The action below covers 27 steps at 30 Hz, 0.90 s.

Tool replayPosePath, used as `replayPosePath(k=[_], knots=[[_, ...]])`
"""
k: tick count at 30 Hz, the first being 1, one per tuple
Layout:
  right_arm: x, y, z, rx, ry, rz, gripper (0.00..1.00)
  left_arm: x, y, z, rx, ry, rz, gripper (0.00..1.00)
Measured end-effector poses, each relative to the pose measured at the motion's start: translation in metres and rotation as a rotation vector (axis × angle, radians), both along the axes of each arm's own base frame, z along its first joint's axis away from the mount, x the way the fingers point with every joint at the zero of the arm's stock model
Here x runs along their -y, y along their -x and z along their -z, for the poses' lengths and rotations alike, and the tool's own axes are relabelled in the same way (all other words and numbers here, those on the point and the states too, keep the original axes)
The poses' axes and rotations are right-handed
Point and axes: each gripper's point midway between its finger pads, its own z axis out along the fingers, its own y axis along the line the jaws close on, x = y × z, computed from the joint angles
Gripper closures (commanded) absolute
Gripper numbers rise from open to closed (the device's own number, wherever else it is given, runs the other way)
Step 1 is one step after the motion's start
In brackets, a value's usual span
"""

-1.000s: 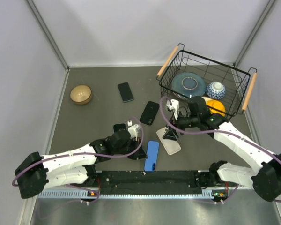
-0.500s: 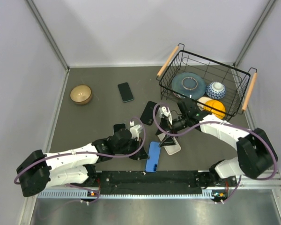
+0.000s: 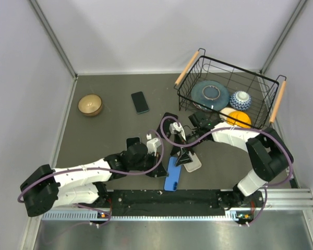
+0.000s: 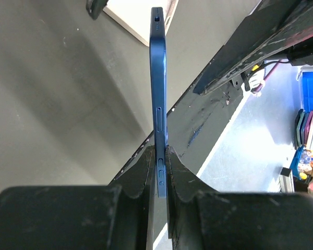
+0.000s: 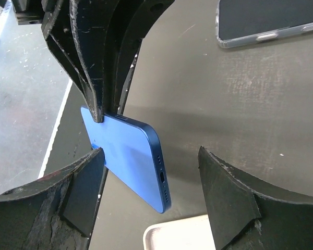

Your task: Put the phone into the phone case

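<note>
The blue phone (image 3: pixel 171 176) hangs just above the table near the front rail, with my left gripper (image 3: pixel 160 169) shut on one end of it. In the left wrist view the phone (image 4: pixel 158 94) stands edge-on between the left gripper's (image 4: pixel 159 156) jaws. My right gripper (image 3: pixel 183 158) is open, and in its wrist view the phone's free end (image 5: pixel 130 159) lies between the right gripper's (image 5: pixel 148 154) wide-spread jaws. The whitish phone case (image 3: pixel 194 165) lies flat on the table right beside the phone and shows as a pale corner (image 5: pixel 177 235) under the right gripper.
A black phone (image 3: pixel 140 102) and a dark phone (image 3: pixel 165 123) lie further back on the table. A wooden bowl (image 3: pixel 90 104) sits at the left. A wire basket (image 3: pixel 235 67) with dishes and an orange stands at the back right. The black front rail (image 3: pixel 167 197) runs close by.
My right gripper has swung left from over the case to the phone's free end. My left gripper has carried the blue phone slightly to the right and stayed shut.
</note>
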Motion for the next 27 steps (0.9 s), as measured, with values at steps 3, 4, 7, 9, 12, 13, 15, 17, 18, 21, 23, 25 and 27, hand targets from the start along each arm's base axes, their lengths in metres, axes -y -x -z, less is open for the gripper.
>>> replayPosePath(k=[3,4,7,9,12,13,15,17,18,21,23,25,27], knots=[[-0.001,0.004,0.005,-0.015,0.014,-0.012,0.39,0.001,0.0,0.001,-0.002,0.003,0.004,1.0],[-0.002,0.006,0.006,-0.016,0.016,-0.016,0.46,0.002,0.0,0.001,-0.003,0.002,0.004,1.0],[-0.002,0.008,0.006,-0.01,0.017,-0.025,0.8,0.002,0.0,0.001,-0.002,0.002,0.004,1.0],[-0.001,0.008,0.007,-0.017,0.03,-0.02,0.9,0.001,0.0,0.002,-0.002,-0.004,0.007,1.0],[0.002,0.012,0.006,-0.038,0.055,-0.01,1.0,-0.004,0.001,0.008,0.0,-0.033,0.008,1.0],[0.002,0.013,0.004,-0.035,0.065,-0.007,1.0,-0.005,0.0,0.01,0.009,-0.043,0.008,0.96],[0.003,0.015,0.0,-0.02,0.082,0.004,1.0,-0.006,-0.002,0.009,0.018,-0.053,0.005,0.73],[0.004,0.014,-0.008,0.025,0.091,0.02,1.0,-0.008,-0.008,0.003,0.044,-0.081,-0.016,0.41],[0.004,0.014,-0.013,0.045,0.088,0.027,1.0,-0.01,-0.013,-0.001,0.056,-0.099,-0.046,0.35],[0.004,0.009,-0.031,0.162,0.092,0.071,1.0,-0.013,-0.034,-0.037,0.111,-0.095,-0.155,0.23],[0.006,0.004,-0.041,0.237,0.098,0.109,1.0,-0.018,-0.049,-0.071,0.16,-0.065,-0.245,0.21],[0.009,-0.001,-0.054,0.317,0.105,0.157,1.0,-0.031,-0.064,-0.113,0.209,-0.03,-0.355,0.21],[0.009,-0.003,-0.072,0.405,0.096,0.198,1.0,-0.05,-0.077,-0.154,0.244,0.016,-0.475,0.21]])
